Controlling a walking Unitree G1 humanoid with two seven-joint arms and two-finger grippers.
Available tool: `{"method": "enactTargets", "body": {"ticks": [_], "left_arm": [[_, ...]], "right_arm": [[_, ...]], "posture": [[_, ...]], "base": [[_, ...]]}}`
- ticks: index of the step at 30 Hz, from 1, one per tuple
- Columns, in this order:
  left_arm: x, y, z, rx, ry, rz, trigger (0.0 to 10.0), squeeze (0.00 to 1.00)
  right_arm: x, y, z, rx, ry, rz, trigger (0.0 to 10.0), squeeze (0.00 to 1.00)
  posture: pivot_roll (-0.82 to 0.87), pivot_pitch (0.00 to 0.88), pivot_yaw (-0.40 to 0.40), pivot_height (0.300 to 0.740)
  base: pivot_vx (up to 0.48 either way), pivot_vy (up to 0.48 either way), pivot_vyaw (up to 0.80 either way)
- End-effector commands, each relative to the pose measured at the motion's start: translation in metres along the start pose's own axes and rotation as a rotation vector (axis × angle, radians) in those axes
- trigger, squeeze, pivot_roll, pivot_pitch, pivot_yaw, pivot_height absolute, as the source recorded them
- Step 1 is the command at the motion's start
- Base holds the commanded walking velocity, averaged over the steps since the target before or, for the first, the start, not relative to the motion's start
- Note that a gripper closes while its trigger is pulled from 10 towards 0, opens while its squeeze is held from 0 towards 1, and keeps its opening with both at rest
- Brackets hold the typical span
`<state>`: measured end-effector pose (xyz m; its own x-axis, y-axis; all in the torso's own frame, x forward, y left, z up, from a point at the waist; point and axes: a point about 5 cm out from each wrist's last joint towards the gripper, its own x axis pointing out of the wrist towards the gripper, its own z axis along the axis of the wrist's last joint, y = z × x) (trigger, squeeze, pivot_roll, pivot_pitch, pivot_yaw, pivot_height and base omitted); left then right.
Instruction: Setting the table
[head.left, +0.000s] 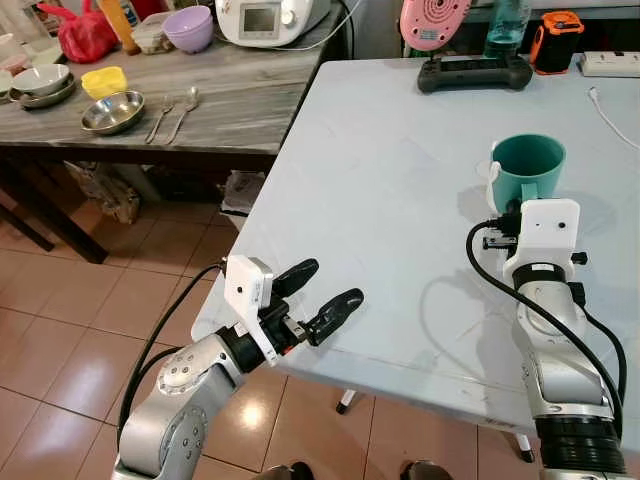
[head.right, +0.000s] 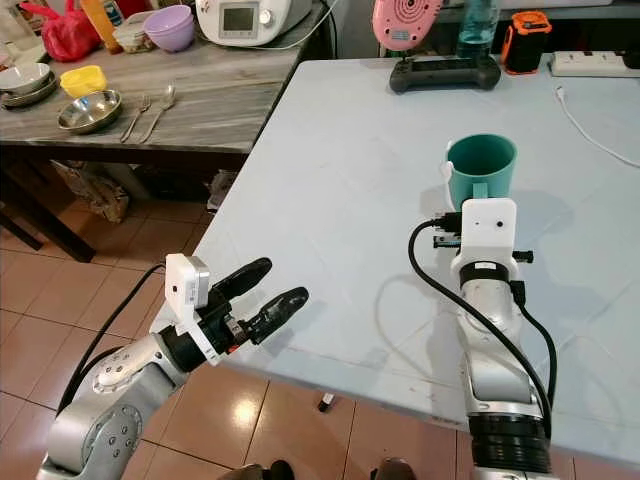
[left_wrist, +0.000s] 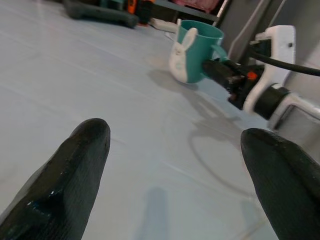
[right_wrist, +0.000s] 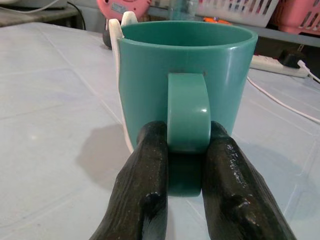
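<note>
A teal mug (head.left: 527, 165) with a white bunny figure on its side stands upright on the pale blue table (head.left: 400, 180). My right gripper (right_wrist: 186, 145) is shut on the mug's handle (right_wrist: 187, 112), both black fingers pressed against its sides. My left gripper (head.left: 315, 293) hovers open at the table's near left edge, with nothing between its fingers; its wrist view looks across the table at the mug (left_wrist: 194, 50) and my right arm (left_wrist: 265, 75).
A black controller (head.left: 474, 72), a pink disc and a water bottle sit at the table's far edge, with a power strip (head.left: 610, 63) and white cable at the right. A wooden side table (head.left: 230, 100) at the left holds bowls (head.left: 112, 111), a fork and a spoon (head.left: 186, 108).
</note>
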<state>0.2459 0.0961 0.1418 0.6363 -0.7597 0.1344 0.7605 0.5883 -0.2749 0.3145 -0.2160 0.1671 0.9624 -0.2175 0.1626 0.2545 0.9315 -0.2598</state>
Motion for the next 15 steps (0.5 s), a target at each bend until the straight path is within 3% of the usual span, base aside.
{"method": "enactTargets", "body": {"ticks": [1,8,12,15], "left_arm": [[-0.005,0.009,0.005,0.046,-0.008,0.059,10.0,0.0],[-0.018,0.041,0.019,0.168,-0.075,0.33,10.0,0.0],[-0.026,0.051,0.024,0.199,-0.099,0.43,10.0,0.0],[-0.035,0.062,0.026,0.258,-0.087,0.569,10.0,0.0]], "right_arm": [[0.002,0.007,0.012,0.02,-0.054,0.03,0.0,0.0],[-0.001,0.032,0.032,0.155,-0.115,0.172,0.0,0.0],[-0.004,0.038,0.036,0.172,-0.123,0.198,0.0,0.0],[-0.006,0.045,0.038,0.201,-0.119,0.232,0.0,0.0]], "posture": [[-0.16,0.119,0.17,0.74],[-0.14,0.112,0.167,0.74],[-0.13,0.11,0.163,0.74],[-0.12,0.106,0.156,0.74]], "base": [[0.0,0.0,0.0],[0.0,0.0,0.0],[0.0,0.0,0.0],[0.0,0.0,0.0]]}}
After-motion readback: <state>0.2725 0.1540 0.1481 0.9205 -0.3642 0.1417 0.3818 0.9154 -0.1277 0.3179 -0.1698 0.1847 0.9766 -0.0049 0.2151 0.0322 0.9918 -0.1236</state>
